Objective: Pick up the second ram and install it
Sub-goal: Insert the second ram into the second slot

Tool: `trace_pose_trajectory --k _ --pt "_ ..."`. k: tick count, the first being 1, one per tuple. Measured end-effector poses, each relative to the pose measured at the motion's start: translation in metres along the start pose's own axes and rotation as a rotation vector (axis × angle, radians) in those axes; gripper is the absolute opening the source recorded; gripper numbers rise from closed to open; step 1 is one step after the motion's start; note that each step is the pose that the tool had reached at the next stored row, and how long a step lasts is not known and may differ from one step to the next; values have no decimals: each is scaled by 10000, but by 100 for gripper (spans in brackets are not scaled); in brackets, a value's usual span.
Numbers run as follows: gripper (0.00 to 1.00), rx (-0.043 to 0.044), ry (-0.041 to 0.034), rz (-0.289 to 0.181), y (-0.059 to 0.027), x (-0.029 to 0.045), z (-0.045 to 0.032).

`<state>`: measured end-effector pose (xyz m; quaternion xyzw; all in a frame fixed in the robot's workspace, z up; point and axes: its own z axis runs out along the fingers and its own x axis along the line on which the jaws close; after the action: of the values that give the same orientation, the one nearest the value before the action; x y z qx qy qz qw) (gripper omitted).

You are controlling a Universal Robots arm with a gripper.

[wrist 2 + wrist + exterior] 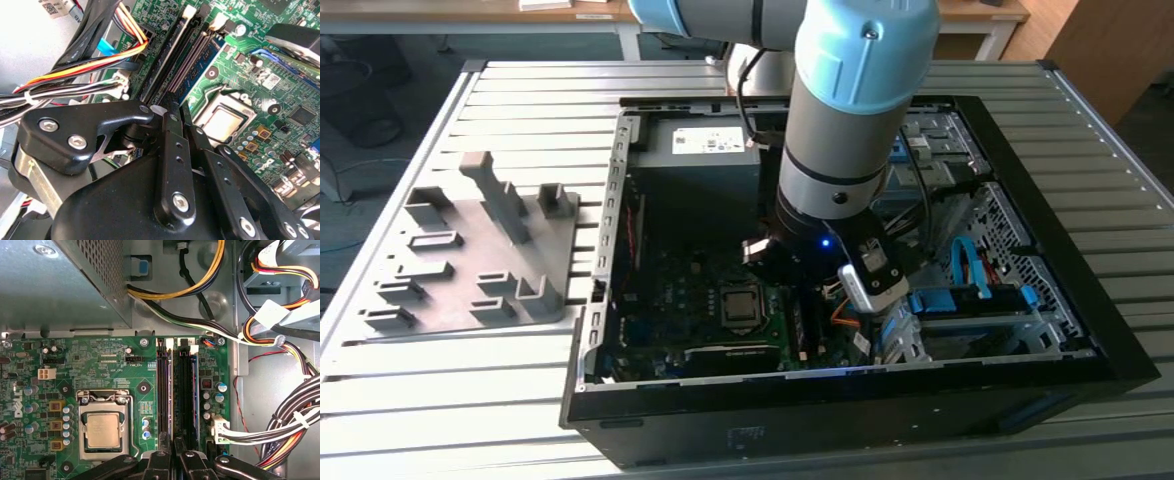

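Over the motherboard's memory slots (177,390), the gripper (172,447) hangs.

Pincer (172,452) low over memory slots (177,390). Obstacles: cable bundle (285,425) at 3 o'clock, just beside; power supply box (60,280) at 11 o'clock. Free passage: processor socket (102,430) side, 9 o'clock.

Light: bright and even on my table (480,90), dim inside the computer case (1121,350).
Glare: pale sheen on the CPU (102,431).
Focus: my fingers (172,150) loom soft up close.
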<state>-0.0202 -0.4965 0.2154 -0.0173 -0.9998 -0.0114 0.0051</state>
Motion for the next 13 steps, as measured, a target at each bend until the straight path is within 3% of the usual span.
trace_pose_trajectory --k 13 --pt "14 1 2 -94 1 0 0"
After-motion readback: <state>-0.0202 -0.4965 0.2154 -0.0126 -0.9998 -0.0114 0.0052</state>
